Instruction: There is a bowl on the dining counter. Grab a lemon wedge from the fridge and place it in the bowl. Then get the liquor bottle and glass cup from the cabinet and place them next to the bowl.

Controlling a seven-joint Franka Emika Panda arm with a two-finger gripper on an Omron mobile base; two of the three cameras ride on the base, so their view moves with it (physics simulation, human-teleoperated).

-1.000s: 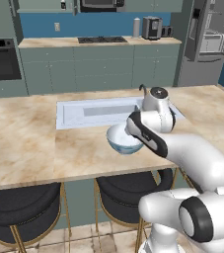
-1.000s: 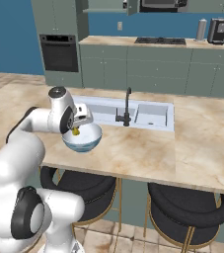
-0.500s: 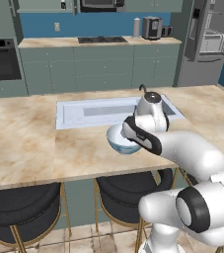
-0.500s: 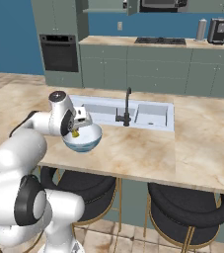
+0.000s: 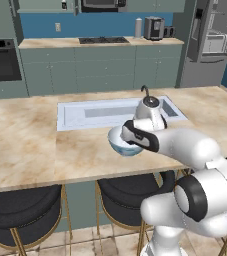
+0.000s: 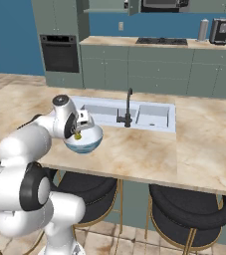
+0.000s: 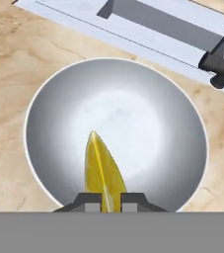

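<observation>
Dining counter (image 5: pixel 30 145) holds bowl (image 7: pixel 148 128); tool (image 7: pixel 103 201) clamps lemon wedge (image 7: pixel 101 170) above it.

1. I am in a home kitchen, standing at a long beige marbled dining counter (image 5: pixel 30 145) with a white inset sink (image 6: pixel 134 115) and a dark tap (image 6: pixel 128 107).
2. Round black stools (image 6: pixel 194 214) tuck under its near edge.
3. Along the far wall run grey-green drawer units (image 5: pixel 100 67), a black hob (image 5: pixel 102 40) and a built-in oven (image 6: pixel 59 52).
4. A steel fridge (image 5: pixel 210 45) stands far right.
</observation>
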